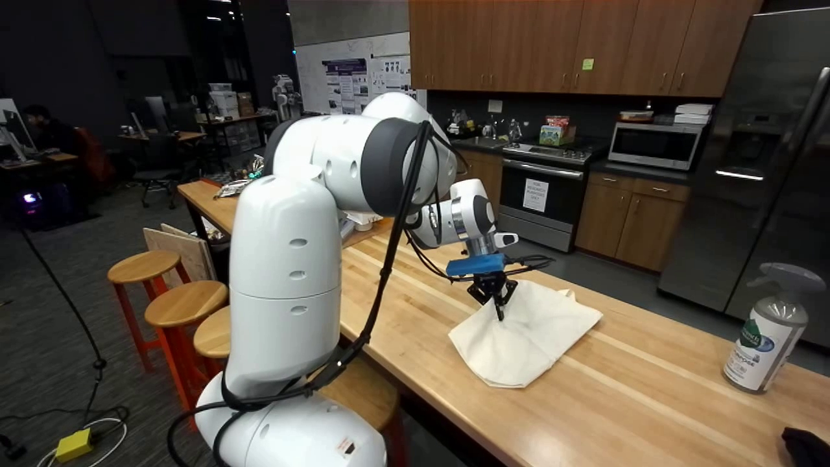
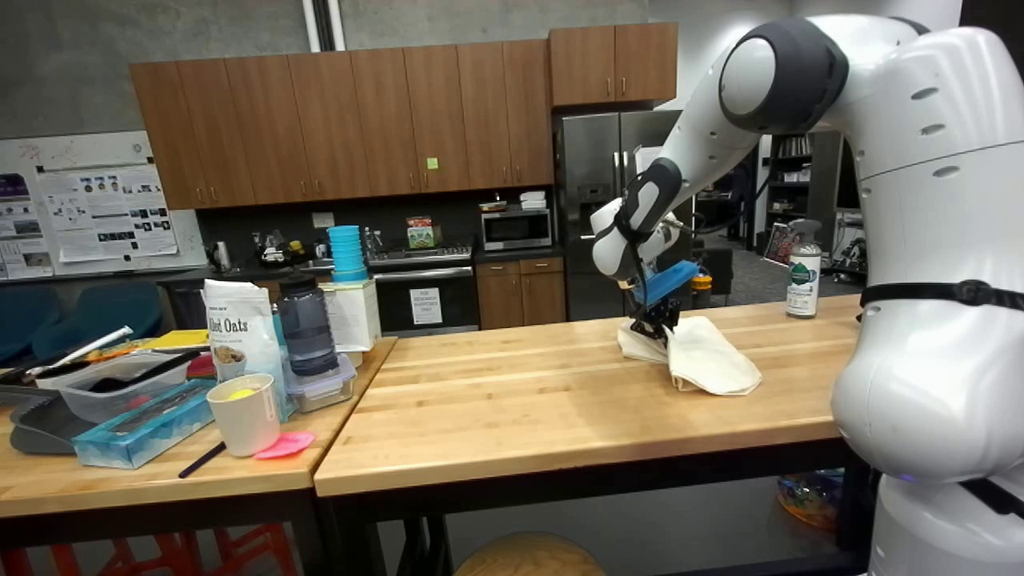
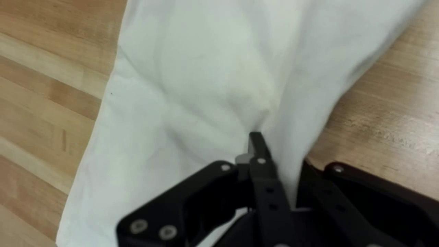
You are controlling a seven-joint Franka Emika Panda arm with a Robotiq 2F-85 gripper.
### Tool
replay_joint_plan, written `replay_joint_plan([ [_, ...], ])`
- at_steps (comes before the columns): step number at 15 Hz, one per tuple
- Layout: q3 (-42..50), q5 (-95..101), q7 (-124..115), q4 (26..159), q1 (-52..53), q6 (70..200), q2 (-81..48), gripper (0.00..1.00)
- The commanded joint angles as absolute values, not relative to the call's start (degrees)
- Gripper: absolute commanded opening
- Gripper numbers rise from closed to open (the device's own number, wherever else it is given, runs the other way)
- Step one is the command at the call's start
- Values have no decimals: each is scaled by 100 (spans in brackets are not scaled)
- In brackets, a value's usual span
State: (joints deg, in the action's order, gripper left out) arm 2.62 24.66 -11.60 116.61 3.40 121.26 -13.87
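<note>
The arm arches over the butcher-block table, its gripper pointing down, jaws pinching a fold of cream cloth. A spray bottle stands well apart.

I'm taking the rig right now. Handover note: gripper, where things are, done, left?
Gripper: shut on a fold of the cream cloth; the fold passes between the fingers.
Cloth: mostly lying on the wooden table, creased toward the pinch.
Nearby: spray bottle, upright on the same table, apart from the cloth.
Done: cloth gripped.
Left: release not yet done. Most of the cloth rests on the wood, so it may drag if pulled; I'd go slowly.
</note>
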Motion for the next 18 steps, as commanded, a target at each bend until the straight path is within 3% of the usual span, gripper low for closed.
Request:
replay_joint_plan([
  [1, 251, 2557, -1230, 11559, 368, 12096, -1299, 1],
  [10, -309, 3263, -1148, 10912, 1122, 12106, -1366, 1],
  [18, -997, 3841, -965, 11241, 1844, 12190, -1505, 1],
])
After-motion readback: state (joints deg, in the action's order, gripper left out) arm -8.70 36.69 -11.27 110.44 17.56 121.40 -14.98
